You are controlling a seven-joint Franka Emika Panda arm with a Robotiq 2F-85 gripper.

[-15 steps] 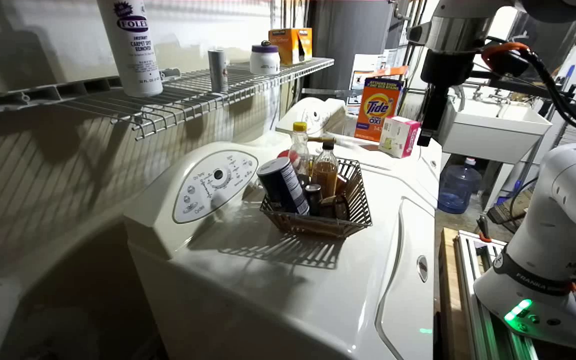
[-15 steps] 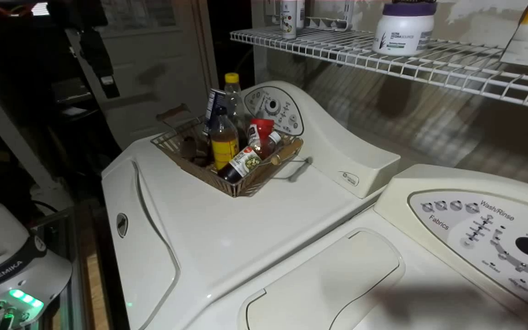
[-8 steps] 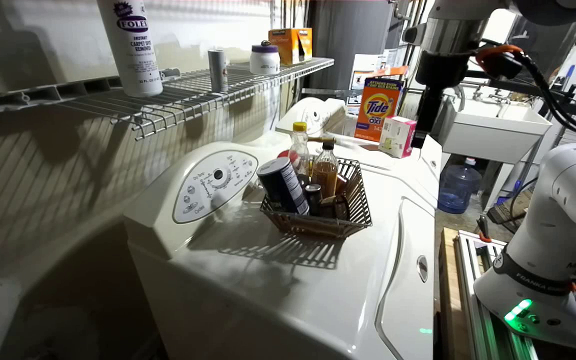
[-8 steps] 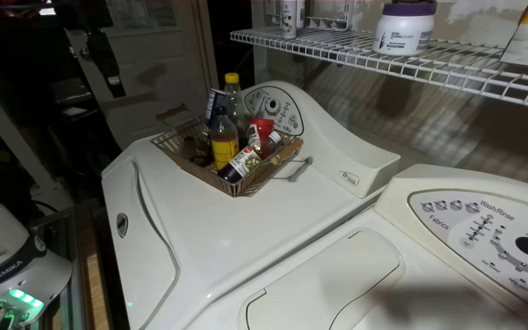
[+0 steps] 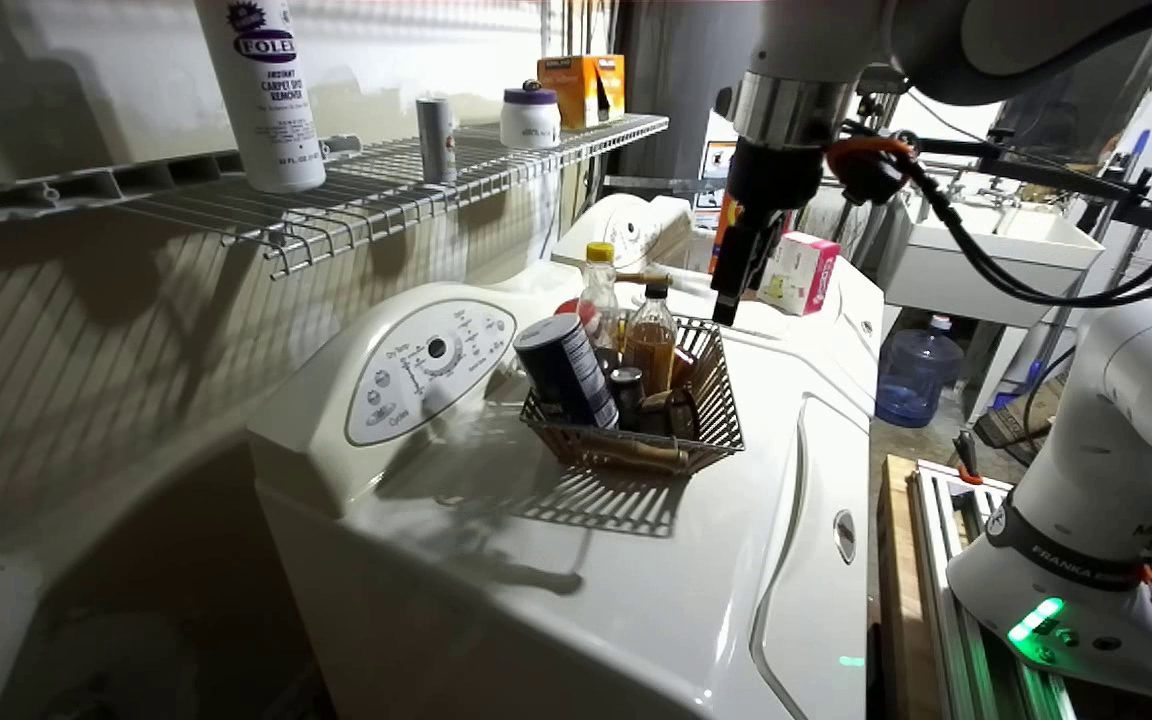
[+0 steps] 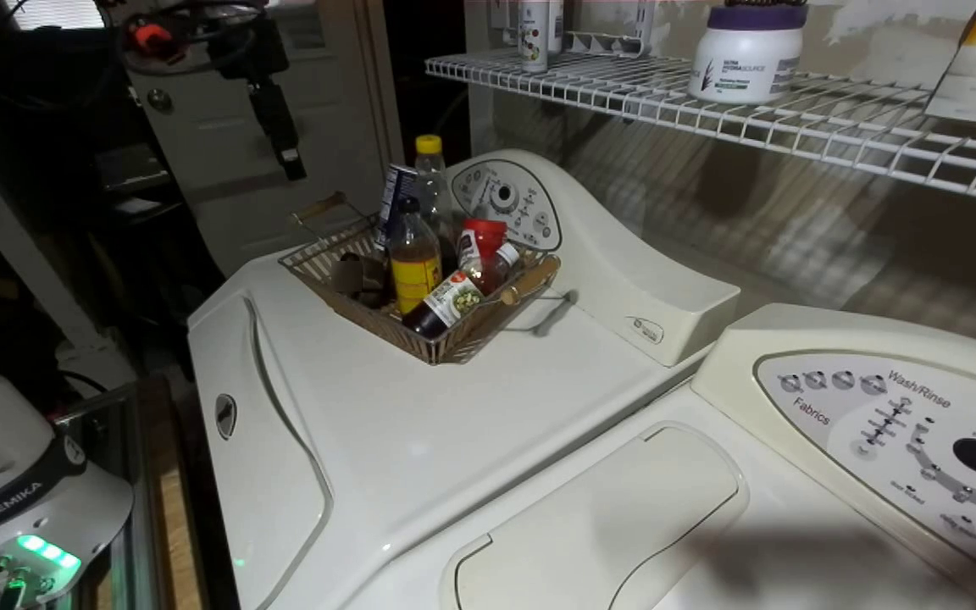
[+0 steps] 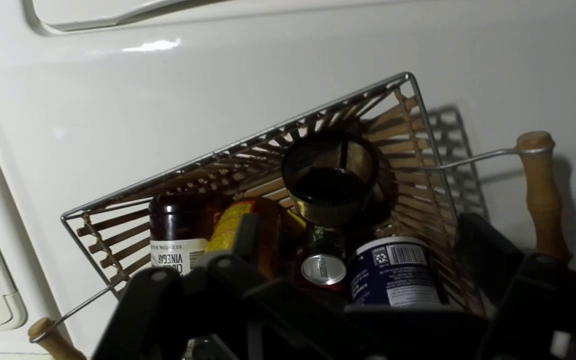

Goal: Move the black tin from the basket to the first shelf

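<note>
Wrist view: the fingers (image 7: 483, 255) are wide apart; lower, between them, appears the black tin (image 7: 323, 260) inside the basket (image 7: 408, 134).

Household laundry area, washer (image 6: 793, 491) marked Wash/Rinse, dryer (image 6: 420, 415) beside it, utility sink (image 5: 1026, 262), carpet spot remover (image 5: 268, 115)

White bottle (image 5: 271, 115) reads FOLEX, dark bottle (image 7: 175, 227) VINEGAR, control panel (image 6: 895, 424) Wash/Rinse, robot base (image 5: 1086, 600) FRANKA.
</note>
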